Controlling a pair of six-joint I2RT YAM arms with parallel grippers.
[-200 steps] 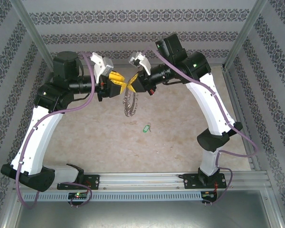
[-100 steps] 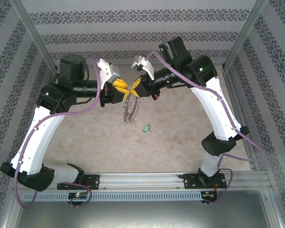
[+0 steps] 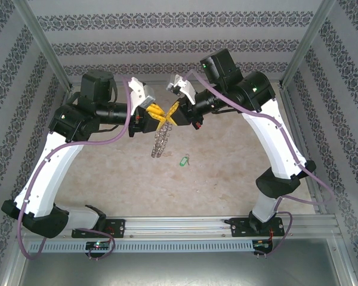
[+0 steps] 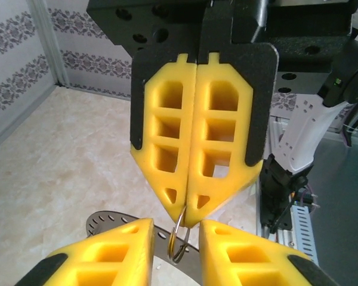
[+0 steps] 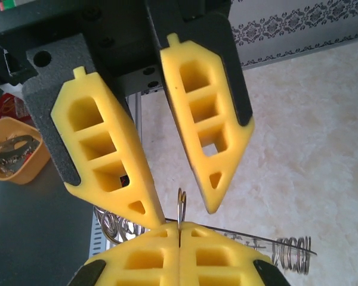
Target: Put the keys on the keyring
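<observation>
Holding large flat dark-grey metal keyring (image 3: 160, 142) aloft by its thin top loop with right end effector (image 5: 179, 233), jaws fully shut. Straddling that loop with left end effector (image 4: 176, 229), fingers slightly apart, gripping nothing. Leaving tiny green-headed key (image 3: 183, 160) on beige counter (image 3: 227, 161) below.

A pale beige table (image 3: 227, 173) with a marbled top stood boxed in by patterned wall panels (image 3: 167, 47) on three sides. One tiny green-headed key (image 3: 184, 160) lay flat on it near the middle, well apart from every edge, its short silvery blade barely distinguishable. Along the near edge ran a silvery rail (image 3: 179, 225), with a black mounting plate (image 3: 104, 227) fixed towards either end.
</observation>
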